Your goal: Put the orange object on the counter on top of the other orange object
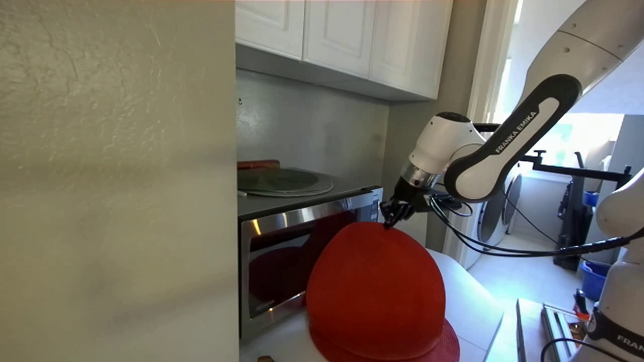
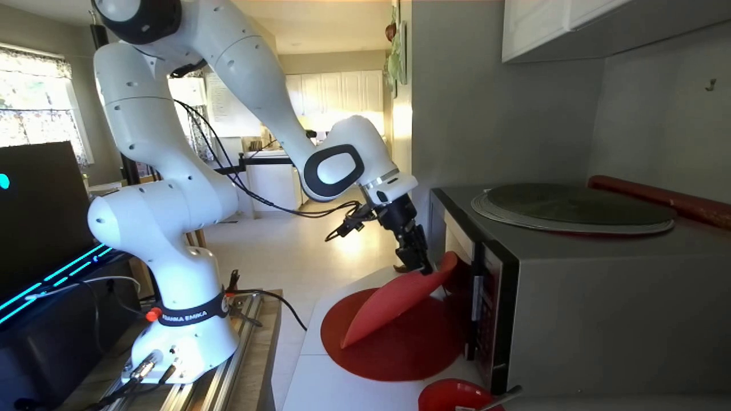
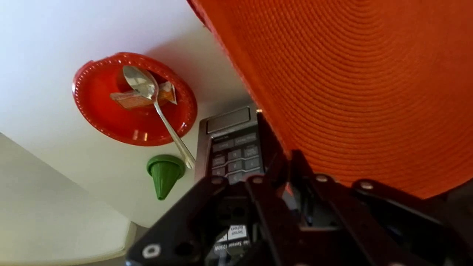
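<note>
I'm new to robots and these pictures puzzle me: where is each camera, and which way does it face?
In an exterior view: by a wall, angled toward the front of a microwave; the robot arm spans the right.
In an exterior view: off the microwave's side, looking across the counter toward kitchen cabinets; most of the arm shows.
In the wrist view: behind the jaws, looking down on a red bowl and green cone; of the robot, only the jaws show.
Both exterior views share the microwave, raised placemat and lower placemat.
</note>
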You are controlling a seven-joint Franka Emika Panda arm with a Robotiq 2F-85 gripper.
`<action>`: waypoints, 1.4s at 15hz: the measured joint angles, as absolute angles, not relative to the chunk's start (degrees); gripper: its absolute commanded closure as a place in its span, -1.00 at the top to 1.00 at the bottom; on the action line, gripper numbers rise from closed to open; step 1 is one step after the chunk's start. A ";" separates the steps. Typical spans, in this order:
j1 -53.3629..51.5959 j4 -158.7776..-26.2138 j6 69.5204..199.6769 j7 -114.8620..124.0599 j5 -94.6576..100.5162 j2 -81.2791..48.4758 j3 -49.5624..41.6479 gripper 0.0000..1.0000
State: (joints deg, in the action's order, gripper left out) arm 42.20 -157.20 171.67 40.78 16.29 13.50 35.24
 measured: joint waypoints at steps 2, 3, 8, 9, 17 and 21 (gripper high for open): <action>45.90 -157.22 167.85 42.69 20.09 13.57 38.82 -0.96; 47.74 -157.22 165.63 44.09 22.02 13.58 40.60 -0.96; 52.80 -157.26 157.42 49.47 27.41 13.32 47.55 -0.96; 53.34 -157.25 156.30 50.27 27.96 13.15 48.68 -0.96; 58.06 -156.45 147.67 56.67 29.10 9.27 55.72 -0.96; 59.99 -155.12 144.17 59.02 29.35 5.34 56.89 -0.96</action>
State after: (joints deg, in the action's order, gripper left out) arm 59.99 -155.12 144.17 59.02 29.35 5.34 56.89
